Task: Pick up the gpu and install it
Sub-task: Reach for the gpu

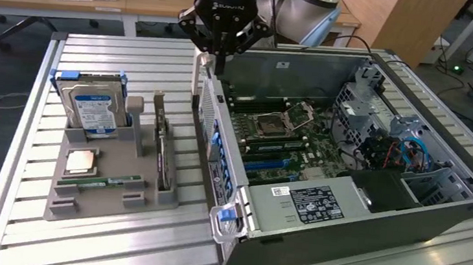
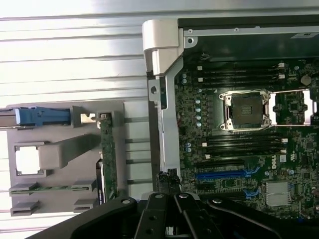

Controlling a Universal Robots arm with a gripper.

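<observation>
The gpu (image 1: 162, 151) stands on edge in the grey holder (image 1: 95, 200), just beside the computer case (image 1: 322, 238). Farther back, your gripper (image 1: 219, 58) hangs empty, fingers pressed together, above the case wall. If you descend so, it may strike that wall or topple the gpu.

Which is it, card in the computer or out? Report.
Out. The card stands on edge in the gray rack beside the computer case; its blue slots are bare.

Green gpu (image 1: 162, 151) upright in gray rack (image 1: 95, 200)
</observation>
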